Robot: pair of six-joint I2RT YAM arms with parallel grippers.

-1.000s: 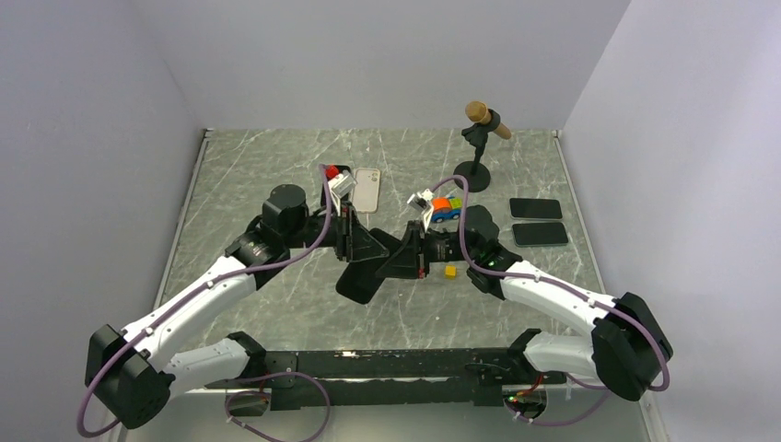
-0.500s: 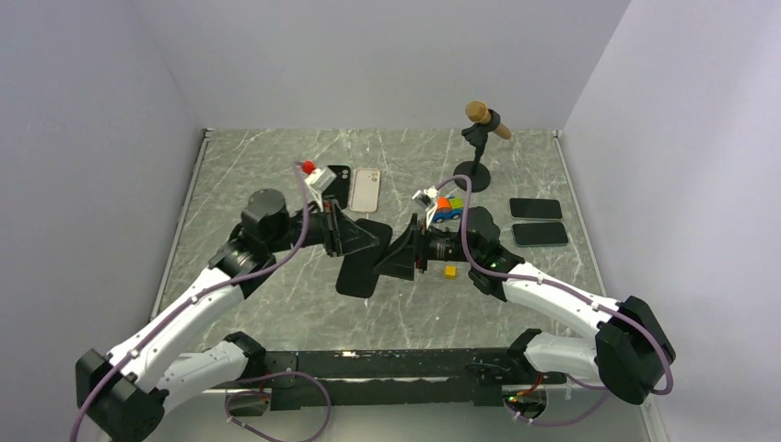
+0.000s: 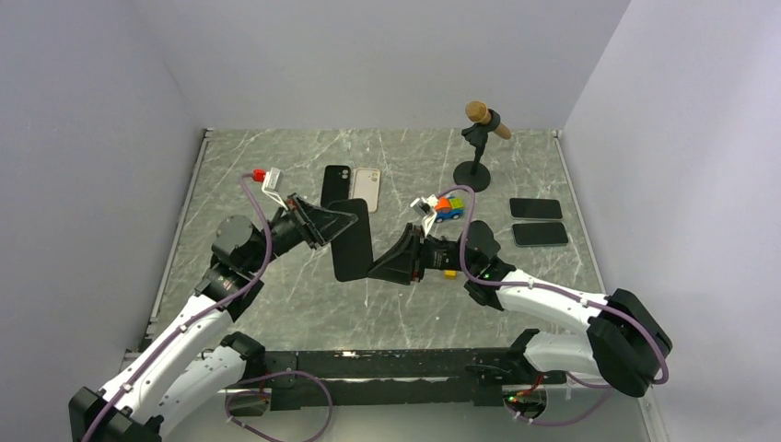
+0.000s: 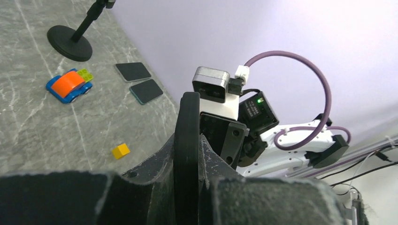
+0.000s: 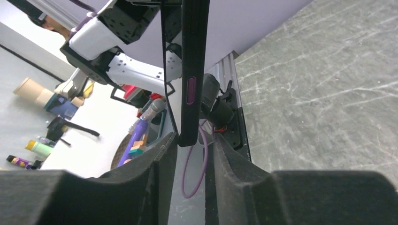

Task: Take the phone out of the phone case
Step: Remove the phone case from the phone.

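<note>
top external: if i pull unevenly now, the cased phone [image 3: 352, 241] could slip out and drop to the table [image 3: 276, 166]. it's held mid-air between my arms. left gripper [image 3: 343, 219] pinches its far end, right gripper [image 3: 376, 269] is part open at its near end; both forearms reach inward, wrists rolled sideways.

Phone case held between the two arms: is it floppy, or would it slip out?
Probably stiff: the phone case looks straight edge-on in both wrist views, though gripped by the left gripper only. Its sides look smooth, so it may slip if the grip loosens.
</note>
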